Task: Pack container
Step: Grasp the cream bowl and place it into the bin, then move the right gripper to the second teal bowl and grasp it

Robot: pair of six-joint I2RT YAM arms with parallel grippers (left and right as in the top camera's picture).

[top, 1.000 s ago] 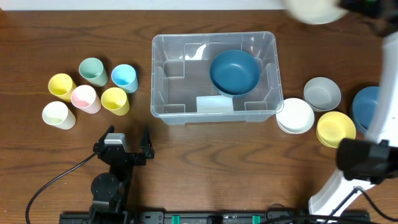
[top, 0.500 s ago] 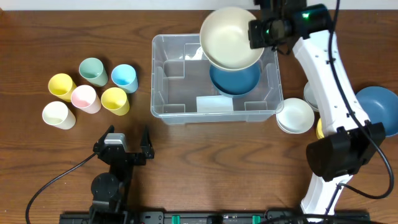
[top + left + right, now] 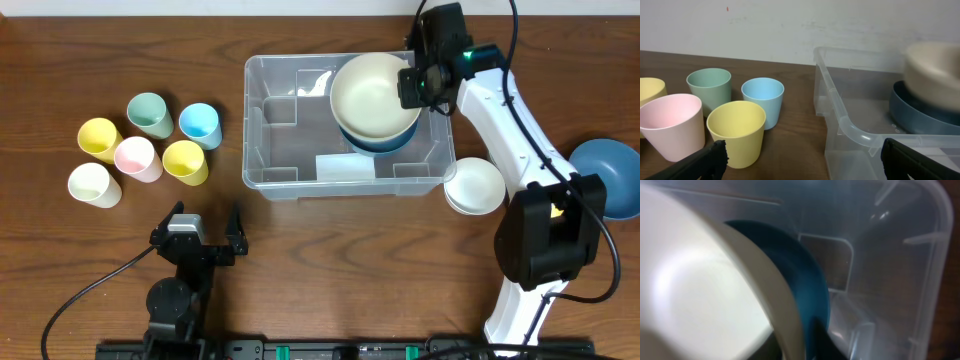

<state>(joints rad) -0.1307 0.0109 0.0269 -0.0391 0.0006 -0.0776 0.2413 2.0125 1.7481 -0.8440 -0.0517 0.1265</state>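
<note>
The clear plastic container [image 3: 262,150] stands mid-table with a dark blue bowl [image 3: 382,144] inside on its right. My right gripper [image 3: 418,84] is opening at the rim of a cream bowl [image 3: 372,95] and lets it go onto the blue bowl. In the right wrist view the cream bowl [image 3: 700,285] fills the left, over the blue bowl [image 3: 805,275] and the container wall [image 3: 935,245]. My left gripper [image 3: 195,228] is open and empty near the front edge. The left wrist view shows the container [image 3: 850,127] and both bowls [image 3: 935,70].
Several cups stand at the left: yellow [image 3: 99,138], green [image 3: 150,114], blue [image 3: 199,124], pink [image 3: 137,158], yellow [image 3: 185,161] and white [image 3: 93,184]. White bowls [image 3: 474,186] and another blue bowl [image 3: 610,175] sit right of the container.
My right arm has swung in from the far right with the cream bowl and brought it down over the blue bowl in the container. The left arm has not moved.
</note>
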